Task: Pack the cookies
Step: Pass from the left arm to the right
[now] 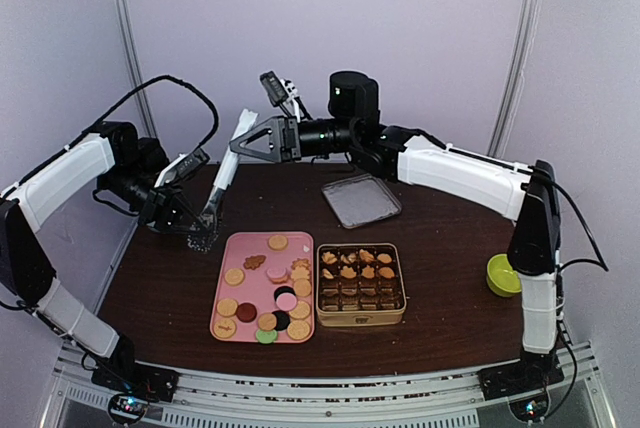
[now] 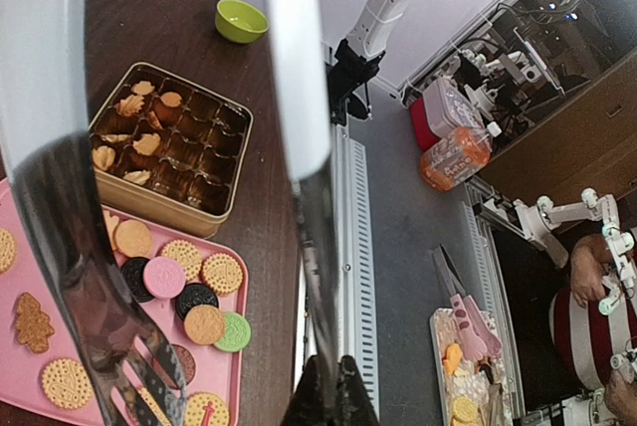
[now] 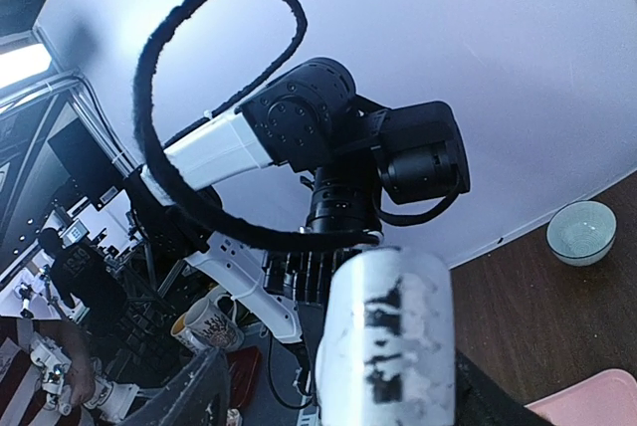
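The cookies [image 1: 265, 288] lie on a pink tray [image 1: 250, 244]: round tan ones, some pink, black, dark red and green. Several more sit in the far rows of the gold tin [image 1: 361, 320]. My left gripper [image 1: 196, 216] is shut on silver tongs [image 1: 228, 170], tips down just left of the tray. In the left wrist view my fingers [image 2: 335, 376] pinch one tong arm [image 2: 299, 98] above the cookies [image 2: 184, 292] and the tin [image 2: 164, 212]. My right gripper [image 1: 243, 141] is open, its jaws either side of the tongs' white top end [image 3: 388, 346].
The tin's lid [image 1: 361, 200] lies behind the tin. A green bowl [image 1: 503, 274] stands at the right edge, also in the left wrist view [image 2: 242, 20]. A pale bowl [image 3: 581, 231] shows in the right wrist view. Both arms meet over the table's back left.
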